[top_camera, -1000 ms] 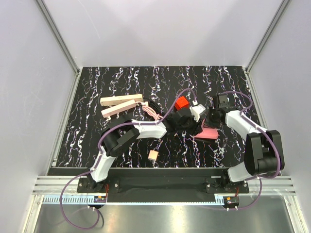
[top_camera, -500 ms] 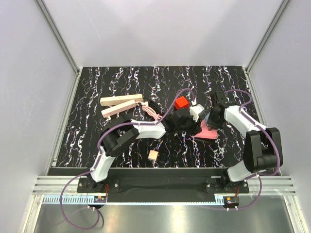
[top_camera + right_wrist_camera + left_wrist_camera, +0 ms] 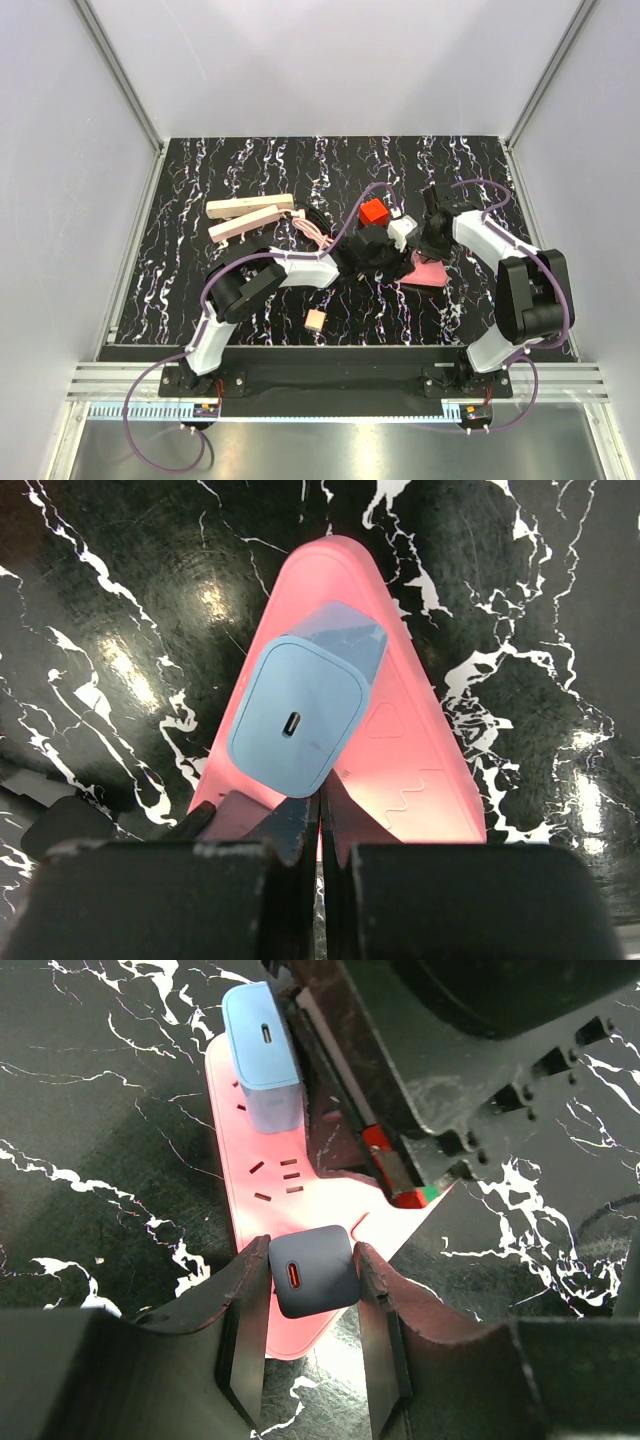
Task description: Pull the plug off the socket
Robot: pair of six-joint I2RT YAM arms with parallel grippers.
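The dark plug [image 3: 312,1272] is clamped between the left fingers [image 3: 245,1310], seated in the pink socket [image 3: 240,1190] laid on the counter [image 3: 100,1160]. The right fingers [image 3: 290,832] are held together, the light-blue plug [image 3: 300,715] just ahead of them.

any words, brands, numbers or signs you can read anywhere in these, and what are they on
No words, brands or numbers can be read in any view.
On the pink socket: a raised triangle outline and a zigzag line; these are signs only, no letters.
On the light blue plug: no print, only a port slot.
On the dark plug: no print, only a port slot.
Anything finer is too small to tell in the top view.
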